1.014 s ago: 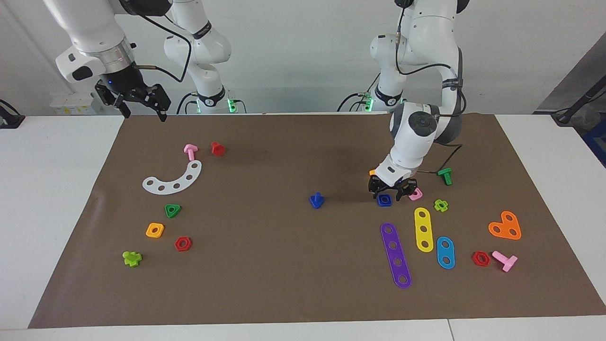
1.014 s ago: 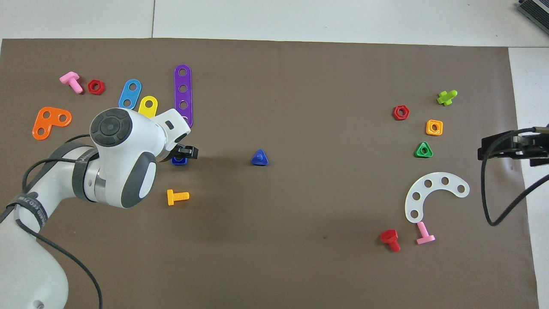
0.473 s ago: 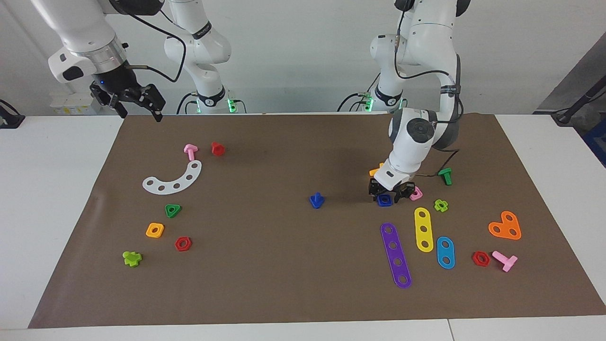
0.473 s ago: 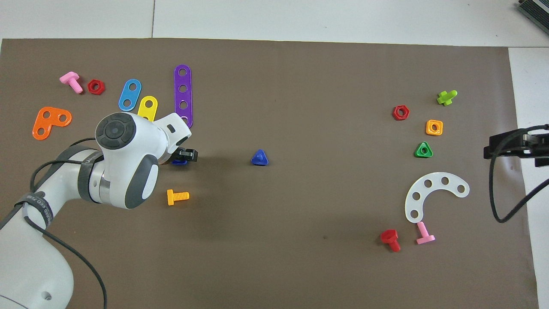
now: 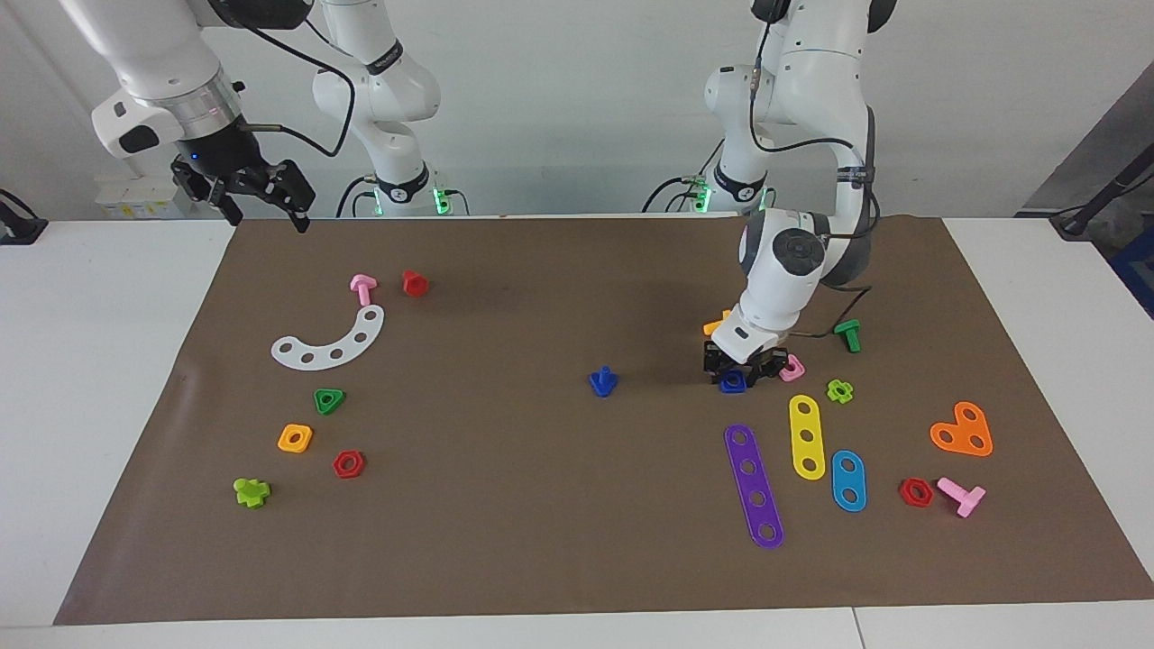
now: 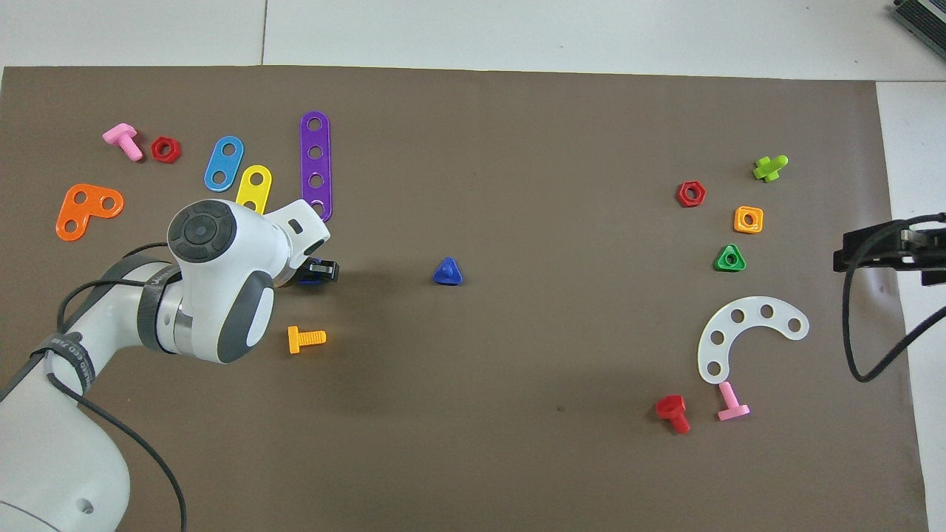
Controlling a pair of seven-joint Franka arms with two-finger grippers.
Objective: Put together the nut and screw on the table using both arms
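Two blue pieces matter here. The nut (image 5: 732, 383) lies flat on the brown sheet (image 5: 541, 541) toward the left arm's end of the counter (image 5: 108, 379), and the left claw (image 5: 741, 368) is down on it, fingers set at either side; whether they already pinch it I cannot tell. Just beside the nut sit a pink square nut (image 5: 792, 369) and, nearer the robots, an orange bolt (image 6: 305, 339). Farther from the robots lie a purple strip (image 5: 755, 487), a yellow strip (image 5: 807, 436) and a light blue strip (image 5: 848, 480). The screw (image 5: 603, 381) stands on its triangular head, shaft up, near the middle of the sheet, well apart from the nut. The right claw (image 5: 266, 205) hangs spread wide in the air over the sheet's edge at the right arm's end, waiting, with nothing in it. No containers are on the counter; every part lies loose on the sheet.
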